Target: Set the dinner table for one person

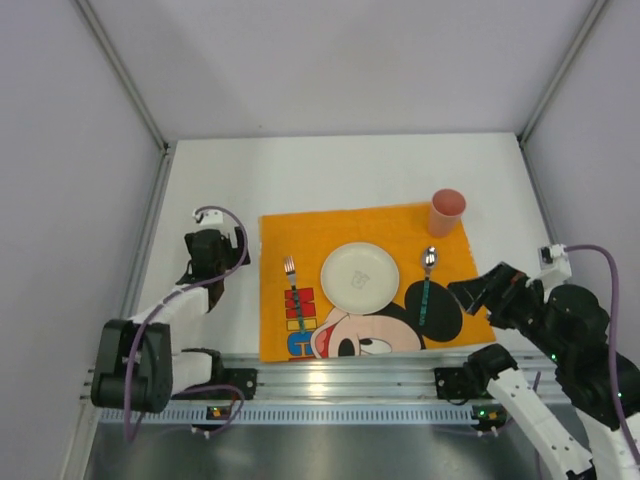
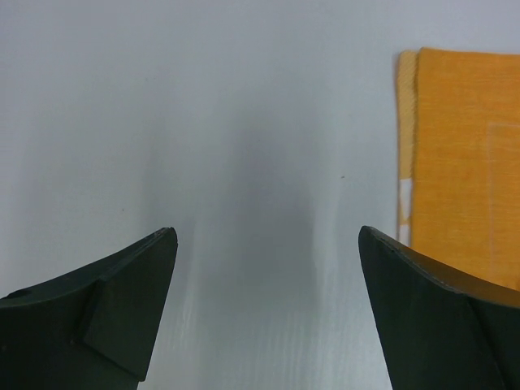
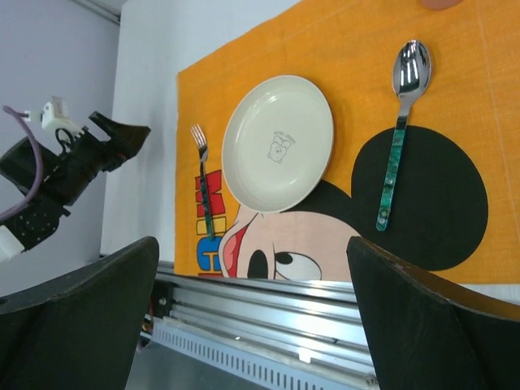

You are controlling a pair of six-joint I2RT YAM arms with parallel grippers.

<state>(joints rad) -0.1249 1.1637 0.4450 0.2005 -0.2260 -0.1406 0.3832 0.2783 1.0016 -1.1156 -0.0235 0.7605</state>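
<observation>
Both grippers are empty. Left gripper (image 2: 266, 233): fingers spread wide, nothing btwn them but bare dinner table (image 1: 350, 170), which lies right under and ahead of the tips. Right gripper (image 3: 252, 244): also wide, raised over the near rail (image 3: 268, 301).

The setting looks done, so the main risk is a careless pull-back. The orange Mickey Mouse cloth (image 2: 463, 154) has its folded edge just off the left gripper's right finger. A sideways swing there would prob. snag it and drag everything.

Ahead of the right fingers: cream plate (image 3: 278, 142) centre, fork (image 3: 205, 183) twd the left finger, green-handled spoon (image 3: 398, 142) twd the right. The pink cup (image 1: 446, 212) stands beyond the spoon and is likely to tip if clipped.
</observation>
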